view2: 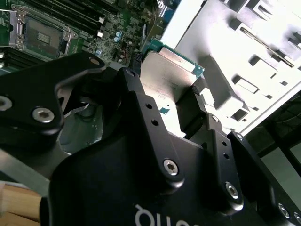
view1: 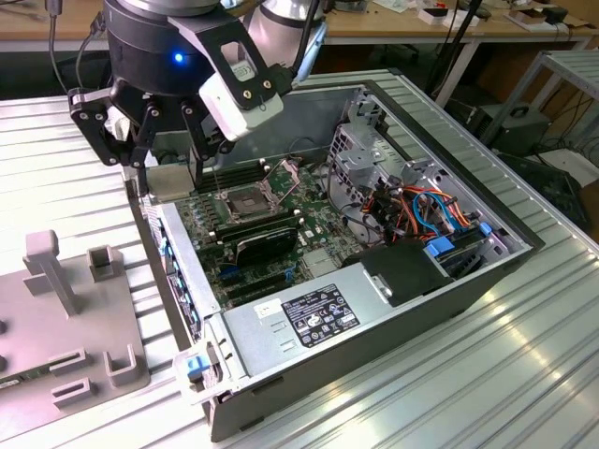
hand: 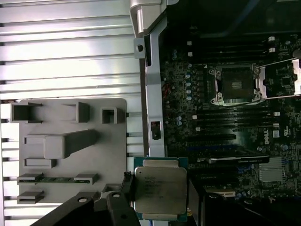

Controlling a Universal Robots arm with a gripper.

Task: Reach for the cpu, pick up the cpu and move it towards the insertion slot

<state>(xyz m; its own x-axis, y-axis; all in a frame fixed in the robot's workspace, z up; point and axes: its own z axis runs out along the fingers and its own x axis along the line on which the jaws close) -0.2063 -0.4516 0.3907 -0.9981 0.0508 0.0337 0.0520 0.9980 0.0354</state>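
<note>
Sitting on the ribbed metal surface [view1: 524, 374], the open computer case [view1: 393, 309] shows its green motherboard [view1: 271, 234], with a grey fixture block [view1: 65, 318] just beside it at the exterior view's left. The gripper [view1: 164, 140] hangs over the case's edge, near the insertion slot [view1: 245, 203] but apart from it, the hinged load plate raised. The jaws are clenched on the cpu [hand: 160, 189], its silvery face plain in the first wrist view; the second wrist view shows black fingers [view2: 141, 108] pressing its edges. The exterior view shows the chip between the jaws.
</note>
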